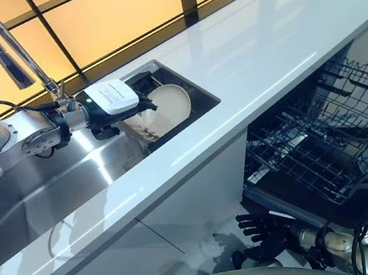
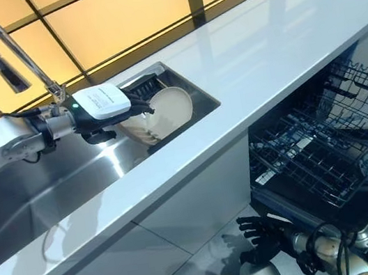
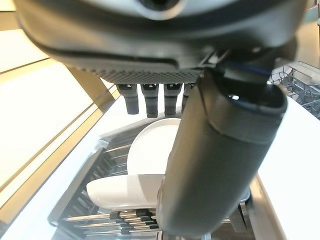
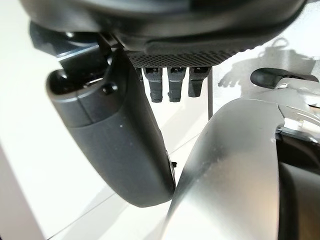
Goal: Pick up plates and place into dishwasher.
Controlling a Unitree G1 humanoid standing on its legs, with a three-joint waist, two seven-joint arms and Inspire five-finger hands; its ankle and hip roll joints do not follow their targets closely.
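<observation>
Over the stainless steel sink [image 1: 52, 195], the left hand [image 1: 117, 106] reaches toward the round cream-white plates [image 1: 165, 109] standing in a dark dish rack [image 2: 140, 86].

The plates stand on edge in the rack at the sink's right end, set into the glossy white worktop [image 1: 262, 54]; in the left wrist view the fingers [image 3: 150, 97] hang fairly straight just above a plate's rim, holding nothing. A curved chrome tap [image 1: 6, 47] rises behind the sink. To the right, below the worktop, the open dishwasher's dark wire basket [image 1: 326, 142] is pulled out. The right hand [image 1: 265, 233] hangs low beside the white cabinet front [image 1: 200, 191], fingers spread and empty.
</observation>
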